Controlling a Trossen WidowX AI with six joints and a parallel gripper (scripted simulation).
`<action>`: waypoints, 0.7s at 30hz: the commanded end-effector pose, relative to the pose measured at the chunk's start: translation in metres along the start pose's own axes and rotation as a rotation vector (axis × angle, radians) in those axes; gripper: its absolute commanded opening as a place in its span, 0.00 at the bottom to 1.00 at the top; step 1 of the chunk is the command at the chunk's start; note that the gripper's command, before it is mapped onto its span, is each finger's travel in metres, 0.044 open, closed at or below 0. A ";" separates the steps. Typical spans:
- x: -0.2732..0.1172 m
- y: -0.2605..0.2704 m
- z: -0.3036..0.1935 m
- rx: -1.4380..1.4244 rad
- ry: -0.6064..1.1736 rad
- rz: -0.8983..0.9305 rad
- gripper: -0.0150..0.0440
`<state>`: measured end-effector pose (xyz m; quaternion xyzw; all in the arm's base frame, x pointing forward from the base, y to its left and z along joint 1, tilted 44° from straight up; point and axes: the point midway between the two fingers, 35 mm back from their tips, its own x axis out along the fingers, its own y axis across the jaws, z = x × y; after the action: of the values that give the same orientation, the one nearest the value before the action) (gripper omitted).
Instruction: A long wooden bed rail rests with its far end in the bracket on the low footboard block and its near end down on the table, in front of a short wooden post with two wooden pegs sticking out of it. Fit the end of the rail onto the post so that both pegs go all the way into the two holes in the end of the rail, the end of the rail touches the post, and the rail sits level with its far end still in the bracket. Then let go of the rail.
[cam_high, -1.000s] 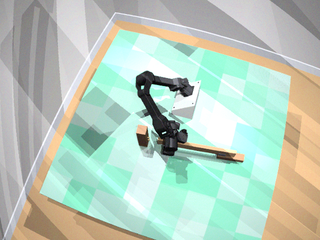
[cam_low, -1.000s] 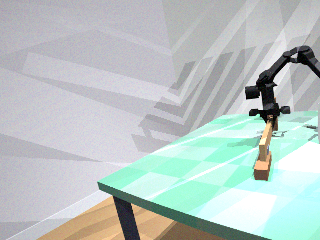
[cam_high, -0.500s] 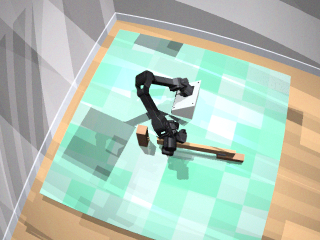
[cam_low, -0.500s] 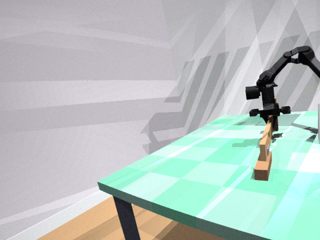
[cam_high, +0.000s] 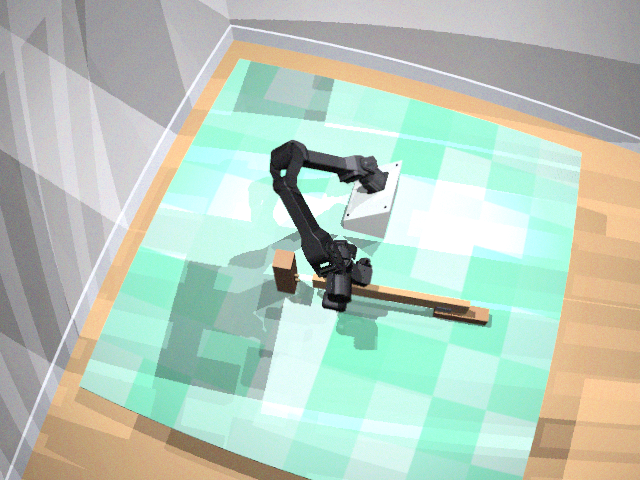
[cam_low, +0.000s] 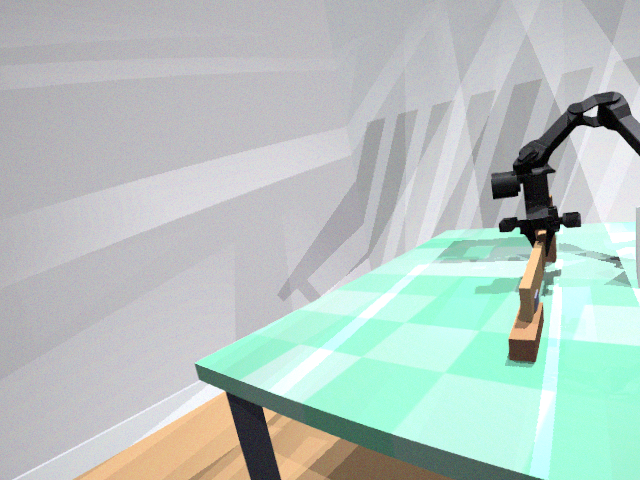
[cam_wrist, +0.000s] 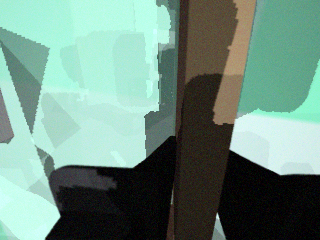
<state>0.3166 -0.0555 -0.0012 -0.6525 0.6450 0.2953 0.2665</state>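
Note:
The wooden rail (cam_high: 413, 296) (cam_low: 531, 273) (cam_wrist: 207, 100) is held off the table at its near end. Its far end sits at the bracket (cam_low: 536, 298) on the low footboard block (cam_high: 480, 315) (cam_low: 523, 349). My gripper (cam_low: 539, 241) (cam_wrist: 187, 142) is shut on the rail near its near end, pointing down, with a finger on each side. The post (cam_high: 284, 272) (cam_low: 552, 250) stands upright beyond that end. Its pale pegs (cam_high: 297, 277) point at the rail end, with a gap between them and the rail. The holes are hidden, and exact levelness cannot be told.
The arm's light base plate (cam_high: 372, 206) lies behind the rail, and the arm arches from it over the green chequered table (cam_high: 465, 387) (cam_low: 413, 397). The wrist housing hides part of the rail in the top view. Shadows lie around the post.

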 end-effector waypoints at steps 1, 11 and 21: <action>-0.001 0.000 -0.002 -0.003 0.002 -0.002 0.25; -0.002 0.000 -0.005 -0.003 0.002 -0.002 0.25; -0.002 0.000 -0.009 -0.003 0.003 -0.002 0.25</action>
<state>0.3165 -0.0598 0.0039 -0.6523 0.6454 0.2951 0.2662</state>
